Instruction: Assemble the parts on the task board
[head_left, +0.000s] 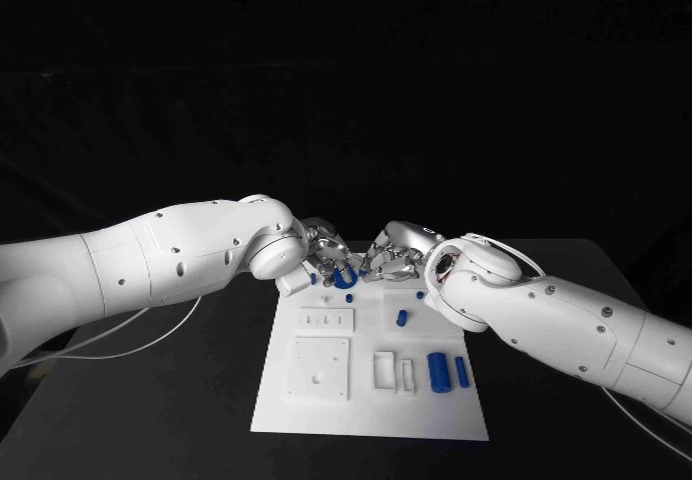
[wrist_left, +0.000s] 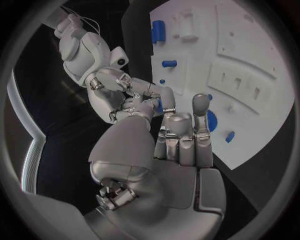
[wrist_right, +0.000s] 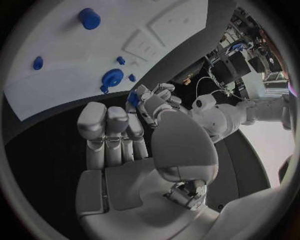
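Both robot hands, left (head_left: 320, 252) and right (head_left: 392, 256), grips unclear, over task board (head_left: 372, 400) bearing blue parts (head_left: 437, 372).

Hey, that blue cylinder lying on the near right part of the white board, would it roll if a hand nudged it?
Probably. The blue cylinder lies on its side on the flat task board, so a sideways push would likely roll it. It looks rigid, small and likely light. Its smooth surface may slip in a loose pinch.

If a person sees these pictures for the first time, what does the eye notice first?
First, the left hand and the right hand meeting close together above the far end of the white task board, with a small blue part between them. Next, the blue parts lying on the board's right side, such as a cylinder.
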